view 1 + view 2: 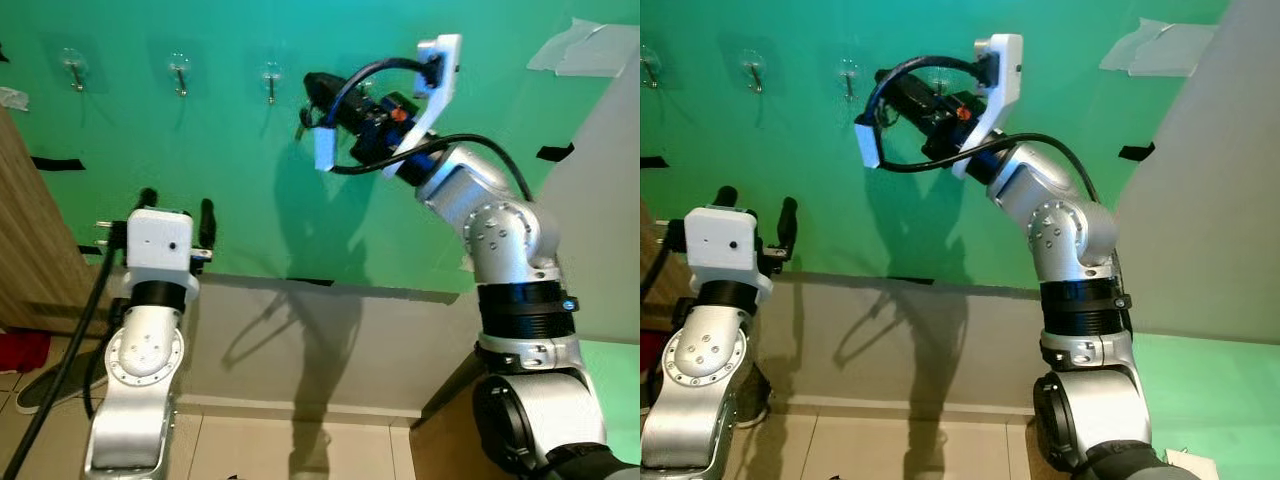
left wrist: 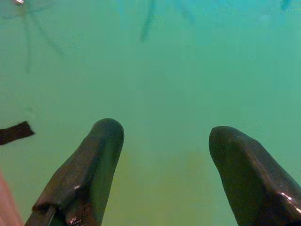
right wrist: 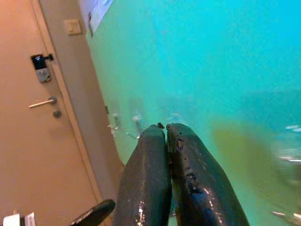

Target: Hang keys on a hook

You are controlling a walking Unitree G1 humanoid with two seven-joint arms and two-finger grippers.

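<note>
Four hooks [image 1: 180, 76] hung on the green wall [image 1: 250, 210]. The right gripper [image 1: 310, 100], jaws clenched, was raised beside the third; whether it held keys was unclear. The left gripper [image 2: 162, 155] gaped, empty.

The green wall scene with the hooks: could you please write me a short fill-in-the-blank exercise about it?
1. The wall behind the hooks is ____.
2. The fingers of the left gripper are ____.
3. The arm raised toward the right-hand hook is the robot's ____ arm.
4. The right gripper has its fingers ____.

Missing words: green; open; right; shut
</note>
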